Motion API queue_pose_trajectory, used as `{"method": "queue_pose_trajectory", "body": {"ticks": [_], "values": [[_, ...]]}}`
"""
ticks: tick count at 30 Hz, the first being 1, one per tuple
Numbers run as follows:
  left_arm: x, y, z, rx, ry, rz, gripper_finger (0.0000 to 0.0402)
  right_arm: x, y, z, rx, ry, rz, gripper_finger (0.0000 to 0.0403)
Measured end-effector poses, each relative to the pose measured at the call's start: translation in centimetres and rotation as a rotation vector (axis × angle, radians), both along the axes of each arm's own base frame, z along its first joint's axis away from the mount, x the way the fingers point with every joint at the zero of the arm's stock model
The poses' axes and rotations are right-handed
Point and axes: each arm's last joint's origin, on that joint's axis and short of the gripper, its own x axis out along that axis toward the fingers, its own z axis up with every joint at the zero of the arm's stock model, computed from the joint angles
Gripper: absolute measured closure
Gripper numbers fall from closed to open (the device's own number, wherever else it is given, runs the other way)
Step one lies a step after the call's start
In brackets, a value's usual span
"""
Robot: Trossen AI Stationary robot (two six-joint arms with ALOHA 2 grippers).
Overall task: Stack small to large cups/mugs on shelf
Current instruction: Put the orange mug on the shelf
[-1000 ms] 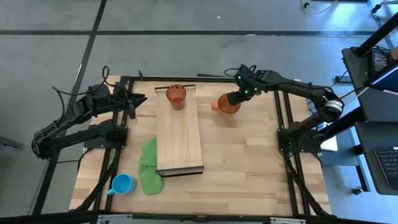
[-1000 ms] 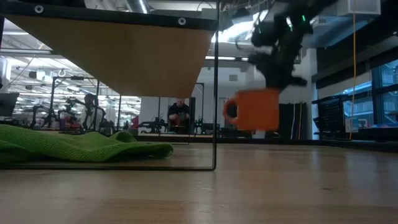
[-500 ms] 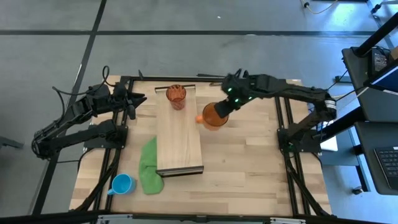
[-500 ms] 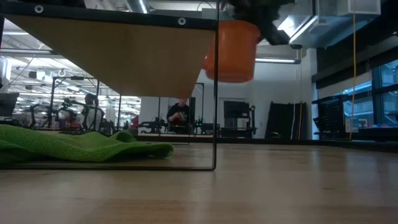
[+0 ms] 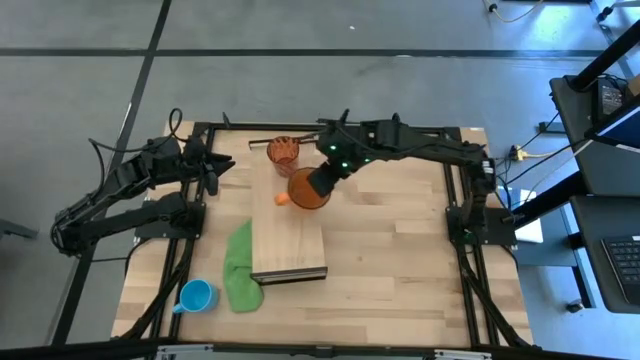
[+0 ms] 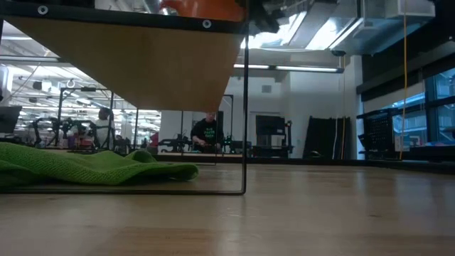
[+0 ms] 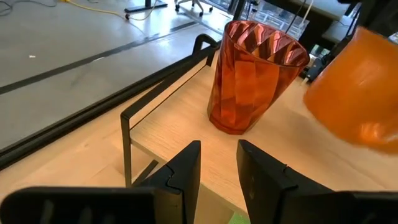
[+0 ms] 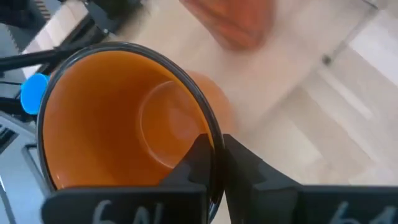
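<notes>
The right gripper [image 5: 322, 178], pinching the orange mug's [image 5: 308, 188] rim, has carried it from beyond the shelf's [image 5: 289, 240] right edge to above its far end, beside the red tumbler [image 5: 284, 154]. A set-down there looks close; the blue mug [image 5: 197, 295] waits at the table's near-left corner, and the left gripper [image 5: 213, 167] idles narrowly parted at the far-left edge.

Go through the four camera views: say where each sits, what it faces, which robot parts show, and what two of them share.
High view: overhead, looking straight down; both arms, shelf, light blue mug.
Low view: at tabletop height, facing the room; shelf underside, green cloth, a distant person.
Left wrist view: behind the left pincer, open, facing the dark red tumbler.
Right wrist view: behind the right pincer, clamped on the orange mug rim.
Shared: both wrist views show the orange mug.
</notes>
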Motion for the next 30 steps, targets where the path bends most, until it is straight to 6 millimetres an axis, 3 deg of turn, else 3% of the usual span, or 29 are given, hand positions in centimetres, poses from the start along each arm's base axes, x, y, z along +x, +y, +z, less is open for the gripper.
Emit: {"method": "queue_pose_trajectory", "body": {"ticks": [12, 22, 30], "values": [[0.0, 0.0, 0.0, 0.0, 0.0, -0.001, 0.0303, 3.5, -0.1, -1.9, 0.074, 0.025, 0.08, 0.0381], [0.0, 0.0, 0.0, 0.0, 0.0, -0.001, 0.0303, 4.3, 0.2, -1.3, 0.076, -0.071, 0.084, 0.0381], [0.0, 0.0, 0.0, 0.0, -0.001, -0.002, 0.0303, 4.2, 0.1, -1.7, 0.053, -0.043, 0.066, 0.0372]]}}
